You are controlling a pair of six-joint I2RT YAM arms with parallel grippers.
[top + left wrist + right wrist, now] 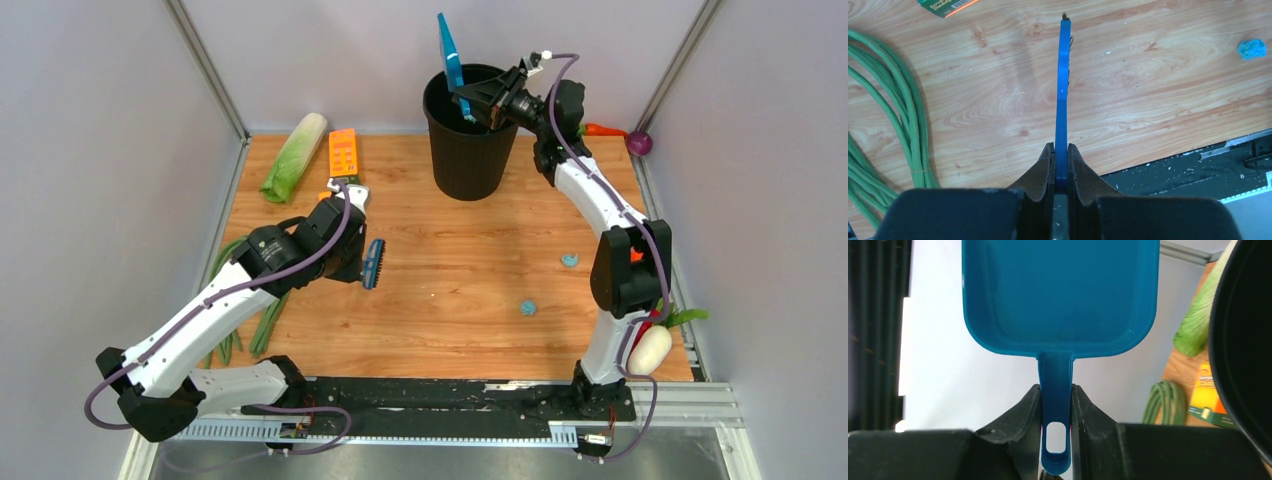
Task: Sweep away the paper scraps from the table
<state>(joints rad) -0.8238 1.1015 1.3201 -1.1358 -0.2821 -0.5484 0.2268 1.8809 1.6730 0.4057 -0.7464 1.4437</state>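
Two small teal paper scraps lie on the wooden table: one at mid right and one nearer the front. One scrap also shows in the left wrist view. My left gripper is shut on the blue hand brush, held well above the left middle of the table; the brush is seen edge-on in the left wrist view. My right gripper is shut on the handle of the blue dustpan, tipped upright over the black bin. The dustpan fills the right wrist view.
A cabbage and an orange box lie at the back left. Green beans lie along the left edge. A carrot and a purple onion sit at the back right; a white radish lies at the front right.
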